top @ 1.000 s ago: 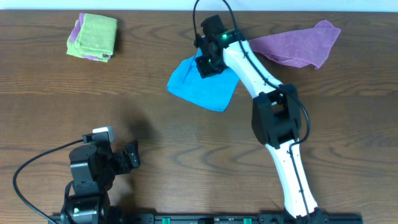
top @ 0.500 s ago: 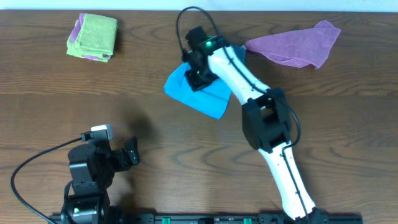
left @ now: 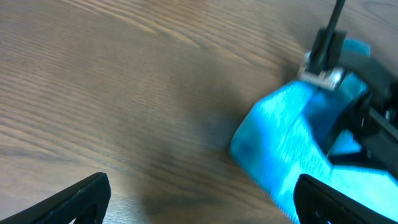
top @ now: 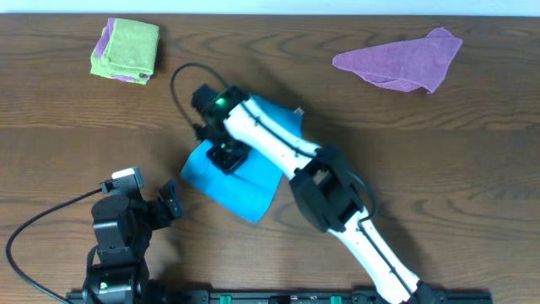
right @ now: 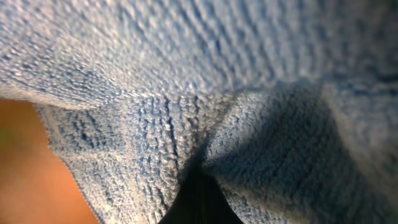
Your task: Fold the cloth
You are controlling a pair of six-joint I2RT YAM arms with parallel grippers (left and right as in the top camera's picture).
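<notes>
Nearest to me, at the near left of the table (top: 67, 127), my left gripper (top: 173, 201) hangs over bare wood with its jaws spread as wide as they go and nothing between them. From its wrist camera I see my two dark fingers (left: 81, 198) at the bottom corners of the view, with wood grain in between. A black cable (top: 34, 232) loops out to the left of that arm.

Just right of and a little beyond that gripper lies the cloth (top: 249, 181), bright sky-blue, rumpled, in the middle of the table. Its near corner points toward the near edge, and its far part runs under my right arm. In the left wrist view the cloth's closest edge looks raised off the wood, with a shadow beneath it. A small pale bit at the cloth's far right corner may be a tag (top: 297, 111); it is too small to be sure.

My right gripper (top: 226, 154) is down on the left part of the cloth, jaws pinched together on the fabric. Its own camera sees blue terry bunched into folds right against the lens.

Far left sits a folded lime-green cloth (top: 128, 44) with purple showing under it. Far right lies a loose purple cloth (top: 401, 63), well apart from the blue one.
</notes>
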